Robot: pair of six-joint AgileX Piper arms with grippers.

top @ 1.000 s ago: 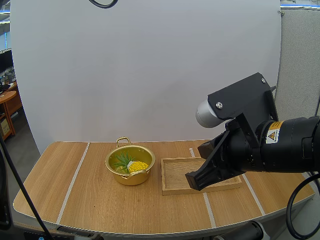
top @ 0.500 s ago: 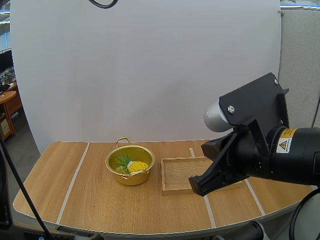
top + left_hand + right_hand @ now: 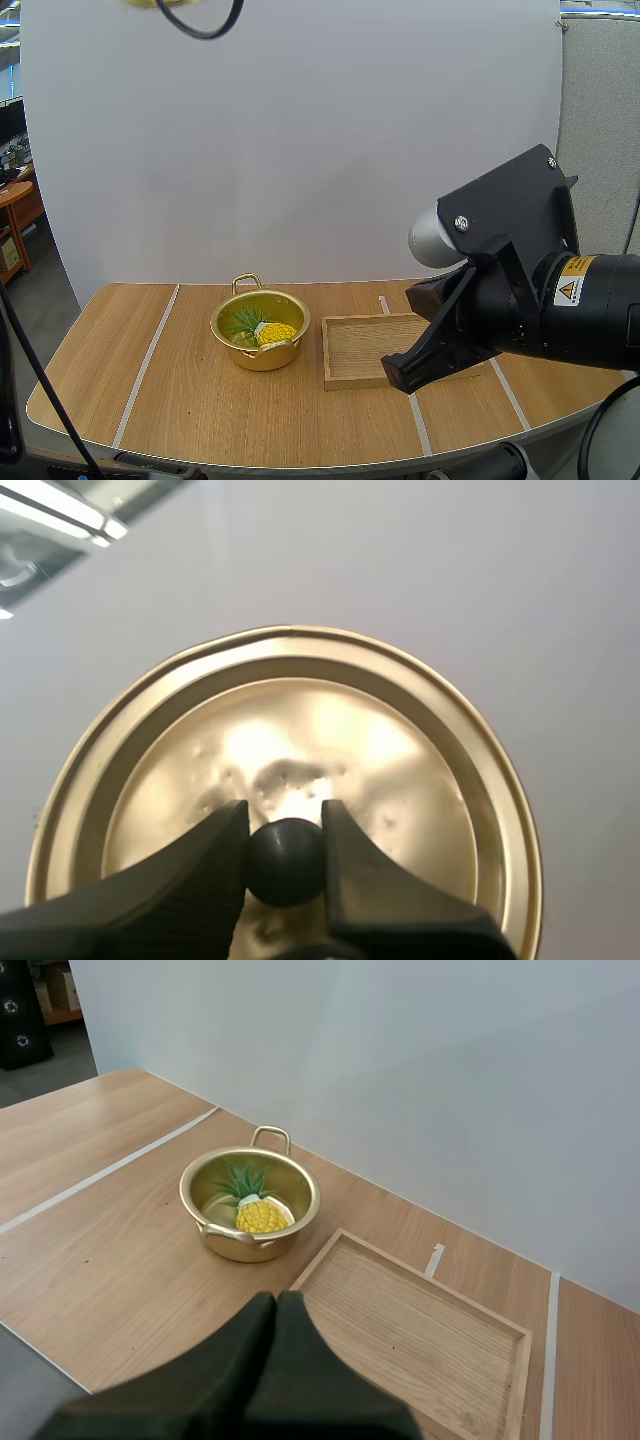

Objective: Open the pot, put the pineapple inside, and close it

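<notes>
Pinches the lid [image 3: 290, 730] by its black knob [image 3: 286, 862] in the left claw [image 3: 286, 825], gripped from both sides, with the lid's gold top face in full view against plain pale backdrop. Judges the lid to be well up off the counter [image 3: 180, 400].

Finds the pot [image 3: 262, 358] open on the counter, to the left of the wooden tray [image 3: 355, 355] and just beside it. Holds the pineapple [image 3: 272, 332] already: yellow body against the near rim, green leaves spread across the pot's floor.

Carries the right claw [image 3: 398, 372] pressed together on nothing, a single dark wedge hanging over the tray's near edge, with the pot ahead and off to its left.

Judges opening and loading done, with only the closing left.

Turns on one relation: lid above, pot below, rim to meet rim. Cannot tell from the left wrist view the lid's sideways offset from the pot. Needs no heed of a long axis, given a round lid for a round pot. Needs instead a level lid, centred over the rim and lowered clear of the leaf tips. Falls to the left arm as holder of the lid. Leaves the right claw, nearer the tray than the pot, no part but to stay clear of the descent.
</notes>
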